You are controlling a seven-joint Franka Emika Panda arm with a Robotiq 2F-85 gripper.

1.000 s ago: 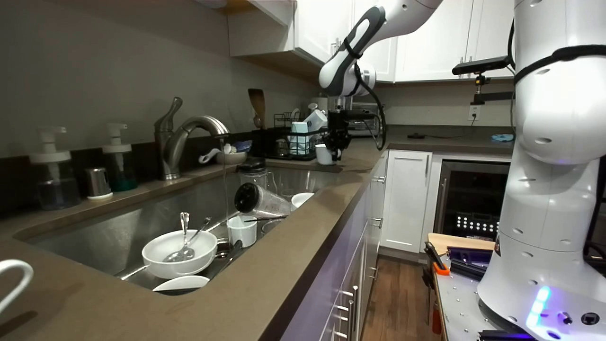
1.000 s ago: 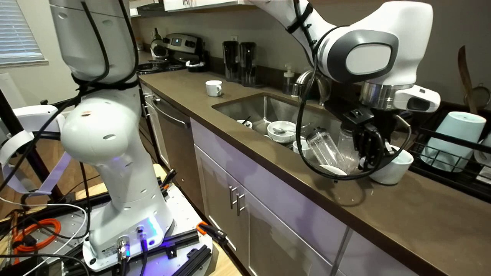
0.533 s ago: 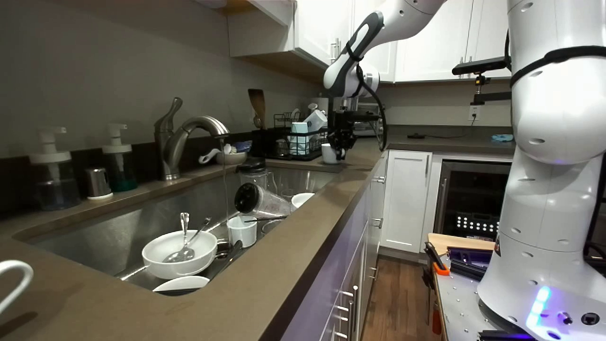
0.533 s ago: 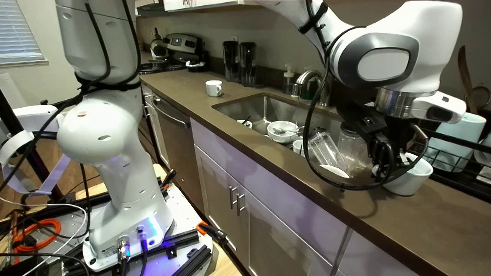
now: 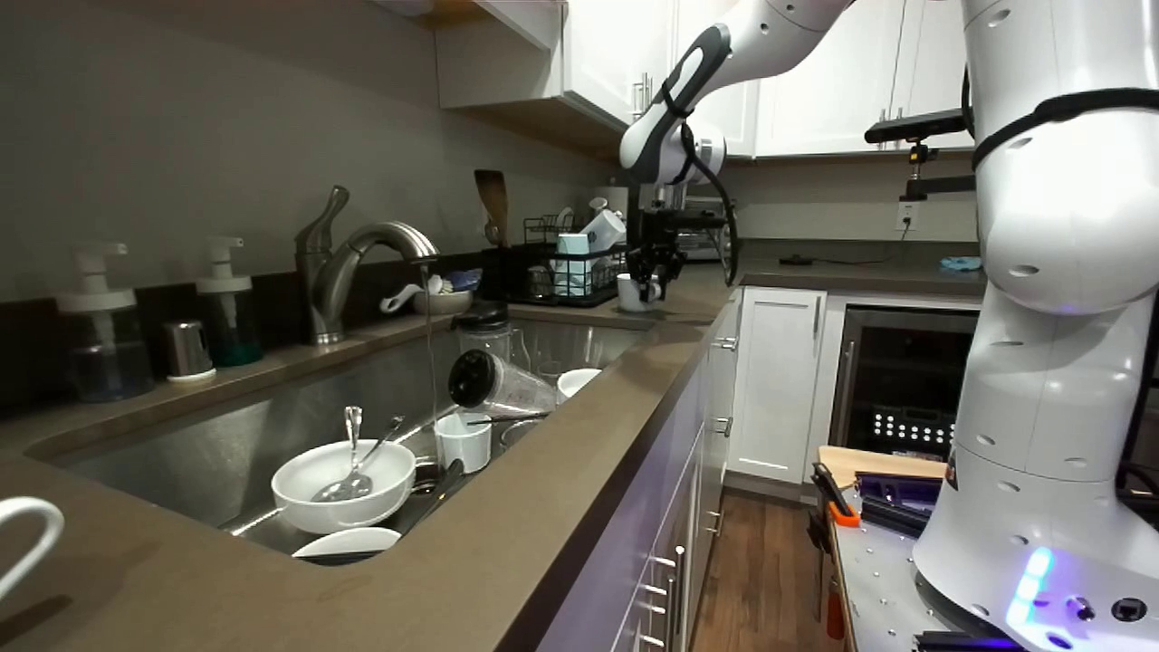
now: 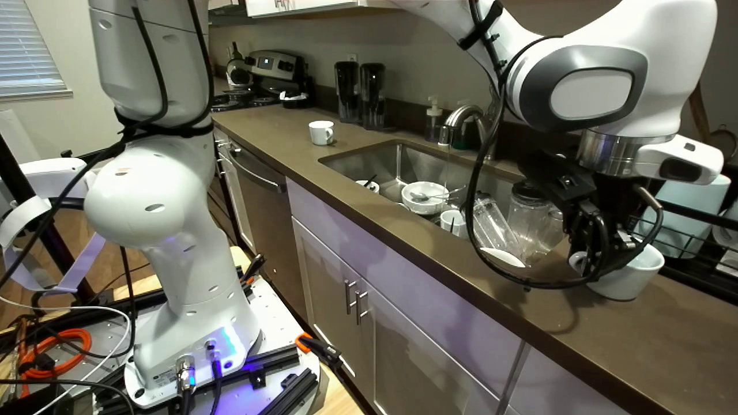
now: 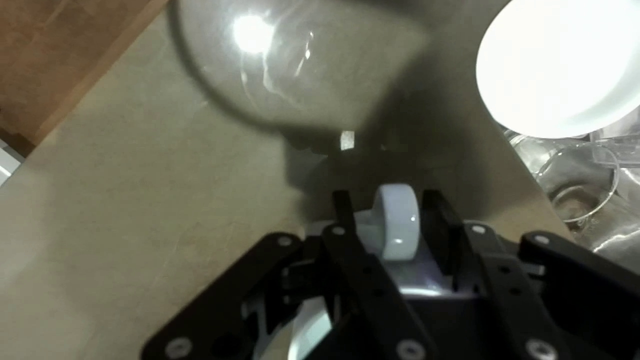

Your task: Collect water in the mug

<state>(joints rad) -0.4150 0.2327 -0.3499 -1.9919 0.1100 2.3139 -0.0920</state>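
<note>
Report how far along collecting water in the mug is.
Done: the faucet runs, a thin stream of water falling into the sink.
In hand: the open end effector straddles the handle of the mug, which rests on the counter, away from the faucet.
Left: whether the mug is filled doesn't show. If empty, gripping it and carrying it under the faucet likely remain; if filled, probably just backing away.

A gray wall (image 5: 199, 136) rises behind the stainless-steel sink (image 5: 208, 453), 2 pale cabinet doors (image 6: 328, 259) sit below it, and a bright glare (image 7: 253, 34) lies on the brown countertop (image 7: 150, 165) beside it. In an exterior view, white wall cabinets (image 5: 842, 109) and a glass-door undercounter cooler (image 5: 896, 362) show past the sink, with wood-plank floor (image 5: 770, 561) out in front of it. In an exterior view, a stove (image 6: 277, 66) and a blind-covered window (image 6: 26, 49) stand well beyond the sink.
</note>
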